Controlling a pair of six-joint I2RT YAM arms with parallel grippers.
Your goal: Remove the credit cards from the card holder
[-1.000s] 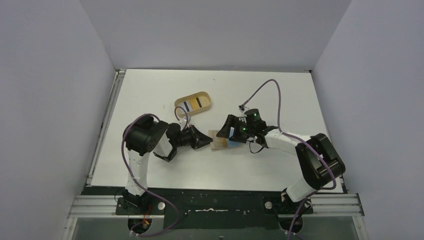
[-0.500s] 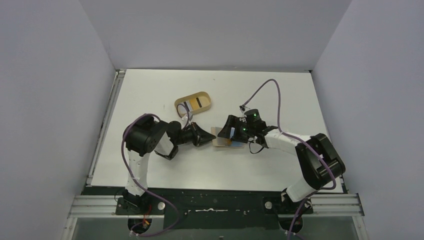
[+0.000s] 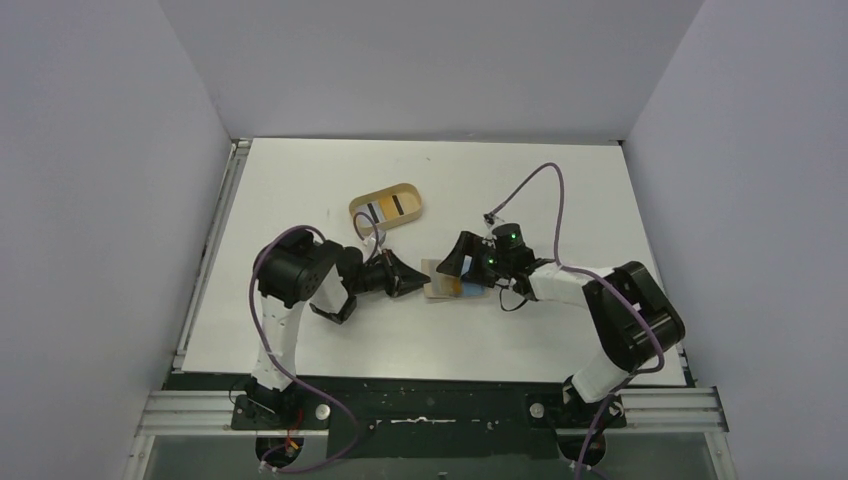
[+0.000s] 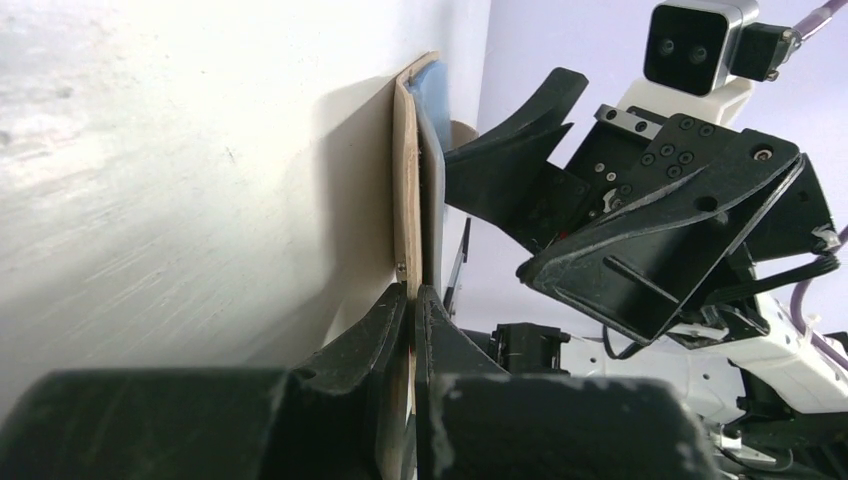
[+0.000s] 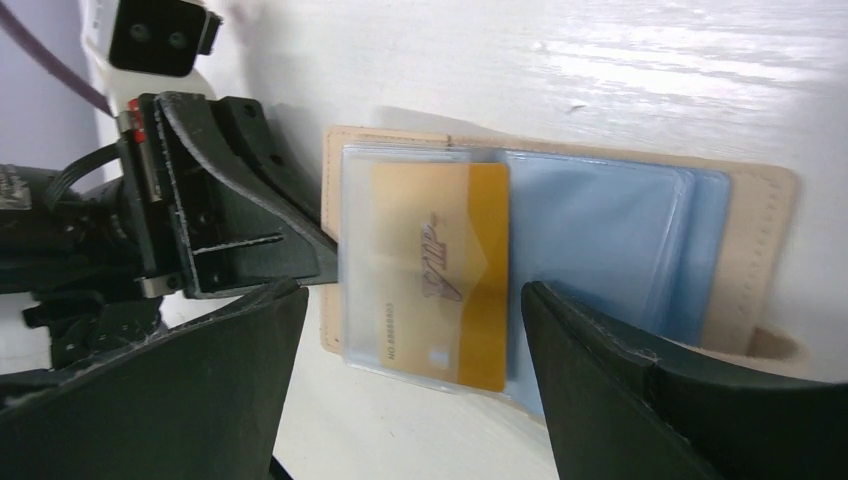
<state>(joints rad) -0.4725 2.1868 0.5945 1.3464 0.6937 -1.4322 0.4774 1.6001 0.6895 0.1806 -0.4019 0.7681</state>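
Around the middle of the white table [image 3: 300,330] the open card holder [image 5: 760,250] is held flat just above the surface. The left gripper [image 4: 412,300] is pinching its left-facing edge tight. The right gripper [image 5: 405,295] is hovering over it, gaping and empty, straddling the gold credit card [image 5: 440,275] across its short side.

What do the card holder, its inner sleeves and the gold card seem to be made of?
The card holder looks like tan leather or faux leather: matte, with a stitched edge. The sleeves look like flexible clear plastic with a bluish tint: glossy, and the contents show through. The gold card is probably rigid plastic, with a smooth yellow-gold face and printed lettering.
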